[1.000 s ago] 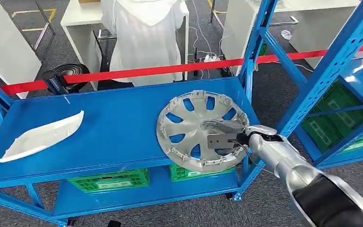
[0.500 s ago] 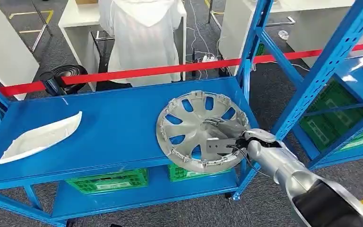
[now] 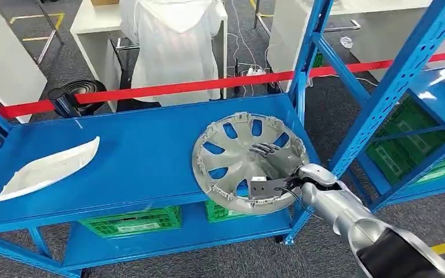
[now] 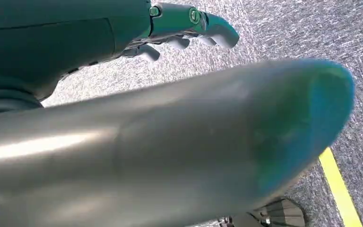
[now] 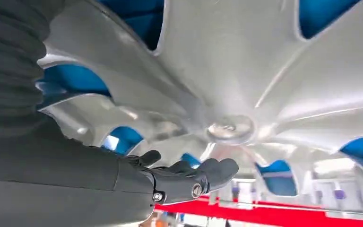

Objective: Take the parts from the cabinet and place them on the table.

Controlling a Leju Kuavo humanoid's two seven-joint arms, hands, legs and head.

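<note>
hubcap [image 3: 249,162]: silver wheel cover lying on the blue worktop [image 3: 127,156], right by the near right corner, its edge poking a bit over the front. So it's on the worktop already, just not very far in.
right hand [image 3: 265,171]: reaches in over the hubcap's near rim, fingers [image 3: 265,149] laid out flat across the spokes near the hub. In the wrist view they look fairly straight and close together, touching or just above the surface. I can't tell if it's actually gripping or only resting there. My guess is it's steadying the cover or about to let it go.
left hand [image 4: 189,28]: hangs down over the carpet, fingers loosely spread, holding nothing.
white trim [image 3: 47,168]: long curved piece lying flat near the worktop's left end, well apart from the hubcap.
risk: with that overhang, a careless pull-back could drag the hubcap off the edge.
</note>
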